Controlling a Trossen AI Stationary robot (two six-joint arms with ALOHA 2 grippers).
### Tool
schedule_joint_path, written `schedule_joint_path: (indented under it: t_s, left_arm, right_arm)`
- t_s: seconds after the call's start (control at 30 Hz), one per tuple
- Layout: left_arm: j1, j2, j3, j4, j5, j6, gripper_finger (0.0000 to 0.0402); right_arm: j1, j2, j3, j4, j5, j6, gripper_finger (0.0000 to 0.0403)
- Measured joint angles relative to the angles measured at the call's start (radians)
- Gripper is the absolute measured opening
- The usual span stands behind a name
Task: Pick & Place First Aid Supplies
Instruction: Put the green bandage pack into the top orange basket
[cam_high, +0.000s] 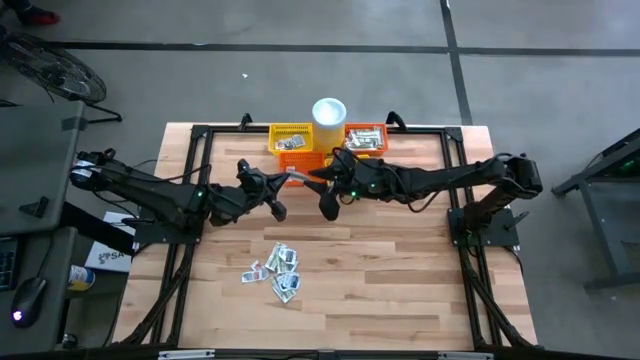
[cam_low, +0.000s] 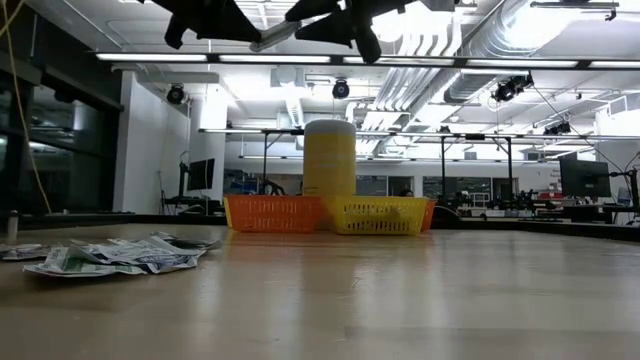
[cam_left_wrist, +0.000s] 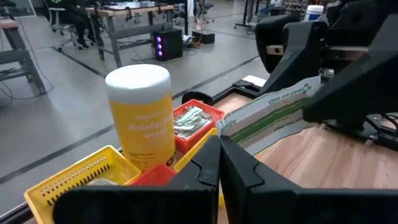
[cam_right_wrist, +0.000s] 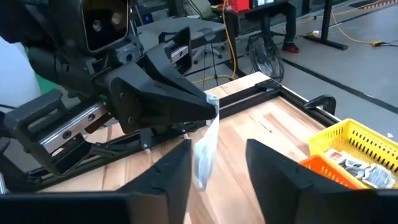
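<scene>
High view: the left gripper and right gripper meet nose to nose above the table, just in front of the yellow basket, tub of disinfecting wipes and orange basket at the far edge, while a pile of sachets lies well apart amid bare wood. Low view: both grippers hang high above the baskets. Wrist views: the left gripper is clenched on a green-printed sachet, whose free end sits between the right gripper's parted fingers, which are not yet touching it.
</scene>
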Motion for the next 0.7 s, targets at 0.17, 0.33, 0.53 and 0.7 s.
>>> schedule_joint_path:
  t_s: [0.17,0.33,0.53,0.7]
  left_arm:
    - [0.0,0.0,0.0,-0.001,0.018,0.0,0.0]
    - [0.0,0.0,0.0,-0.002,0.047,0.0,0.0]
    - [0.0,0.0,0.0,-0.015,0.048,0.0,0.0002]
    - [0.0,0.0,0.0,-0.024,0.037,0.0,0.0029]
  right_arm:
    - [0.0,0.0,0.0,-0.003,-0.005,0.007,0.0087]
    - [0.0,0.0,0.0,-0.003,-0.013,0.007,0.0017]
    - [0.0,0.0,0.0,-0.014,-0.013,0.051,0.0003]
    - [0.0,0.0,0.0,-0.034,-0.006,0.069,0.0001]
